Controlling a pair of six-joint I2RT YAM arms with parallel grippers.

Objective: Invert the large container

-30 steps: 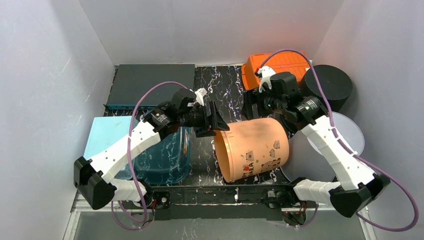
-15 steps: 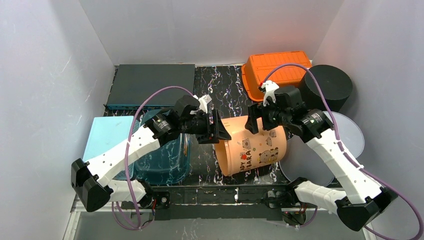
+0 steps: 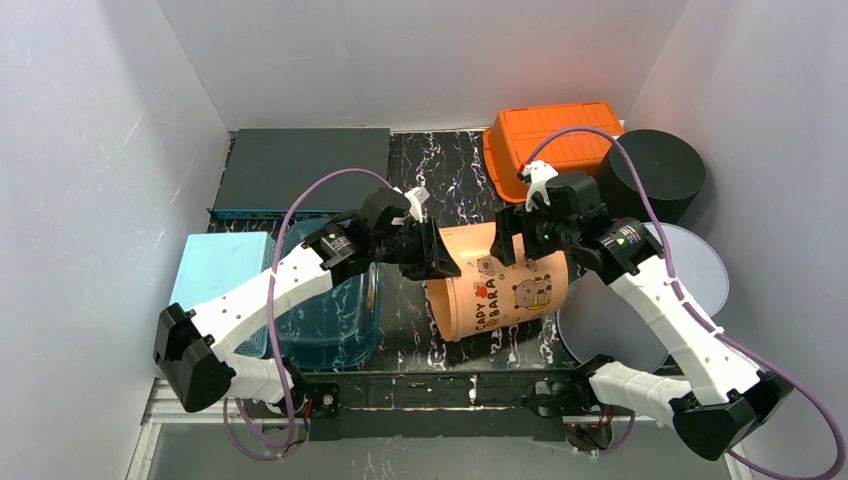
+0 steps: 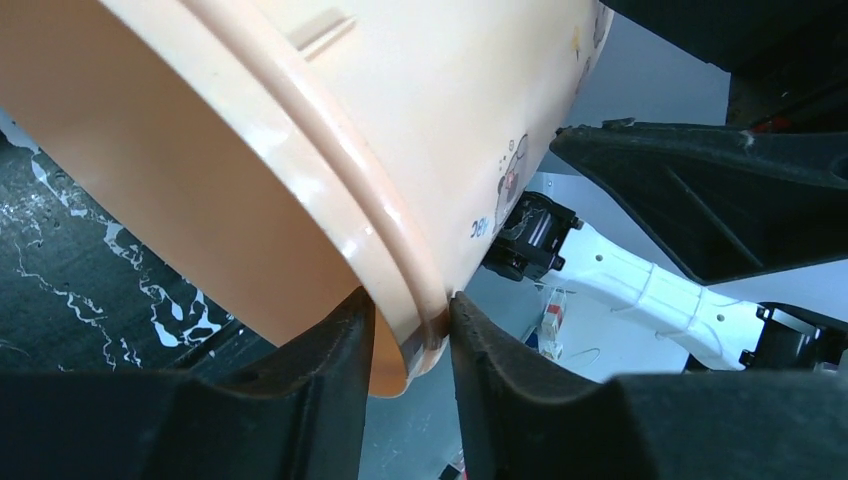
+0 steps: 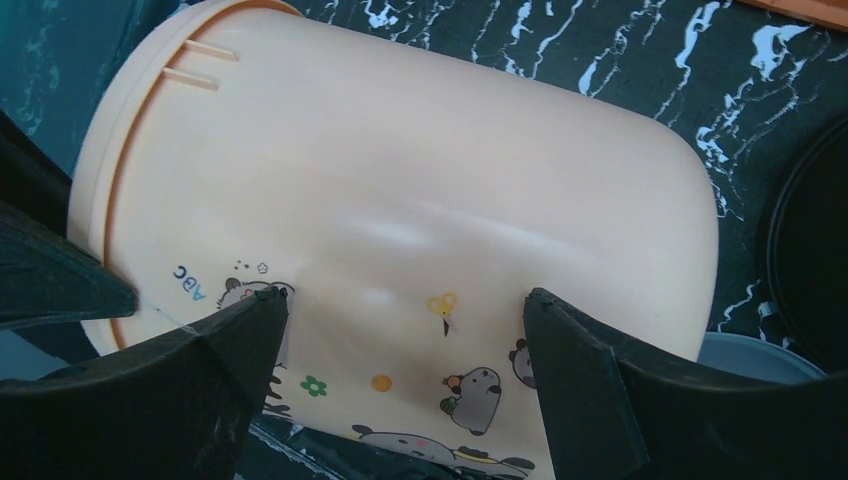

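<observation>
A light-blue box (image 3: 215, 262) and a teal bin (image 3: 345, 325) are located at the left of the worktop (image 3: 450, 160). The left gripper (image 4: 410, 325) is pinched on the rim of the bucket (image 3: 510, 290), with one finger inside and one outside. The bucket is positioned on its side at mid-worktop, mouth toward the left. The right gripper (image 5: 400, 320) is spread wide, with its fingers laid against the bucket wall. An orange crate (image 3: 550, 130) and a black drum (image 3: 655, 170) are located at the rear right.
</observation>
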